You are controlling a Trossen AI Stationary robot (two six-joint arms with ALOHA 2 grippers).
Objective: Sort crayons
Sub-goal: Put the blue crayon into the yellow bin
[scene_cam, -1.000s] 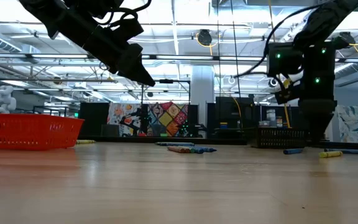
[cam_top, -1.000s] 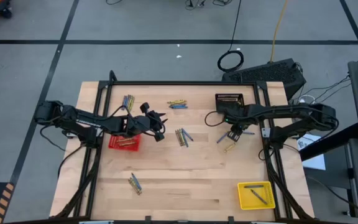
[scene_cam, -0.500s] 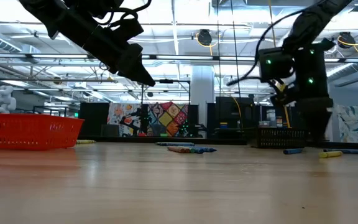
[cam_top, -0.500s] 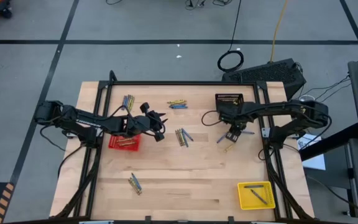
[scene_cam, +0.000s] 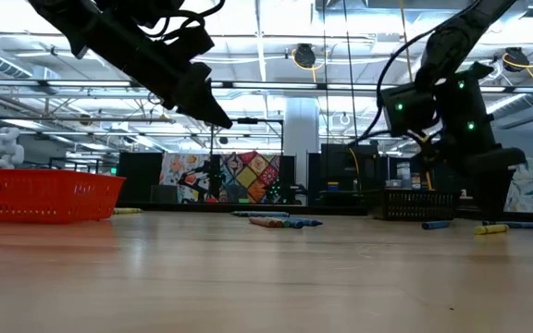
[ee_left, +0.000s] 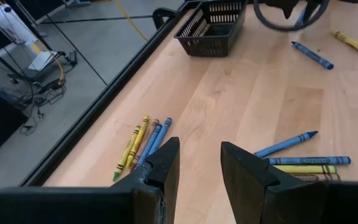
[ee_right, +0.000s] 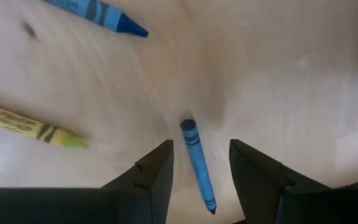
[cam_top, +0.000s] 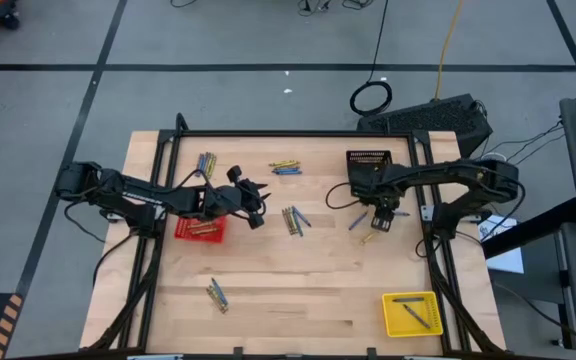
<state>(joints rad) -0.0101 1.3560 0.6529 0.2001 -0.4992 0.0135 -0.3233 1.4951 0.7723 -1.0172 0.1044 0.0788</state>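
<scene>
Your right pincer [ee_right: 199, 165] hangs part open and empty over a blue crayon [ee_right: 197, 163] lying on the bench [cam_top: 298, 280] beside the black basket [cam_top: 369, 163]. Centre the fingers across it, drop straight, then close. The left pincer [ee_left: 197, 165] waits, part open, holding nothing.

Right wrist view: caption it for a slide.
Right tool open above a blue crayon lying between its fingers on the table.

The worktop [cam_top: 288, 290] is light wood with a black frame [cam_top: 298, 134] around it. It stands on a grey floor [cam_top: 58, 110] with dark lines. A black cable loop [cam_top: 371, 98] lies there. Far back, bright ceiling lights [scene_cam: 276, 18] shine, and a colourful wall picture [scene_cam: 239, 176] hangs.
</scene>
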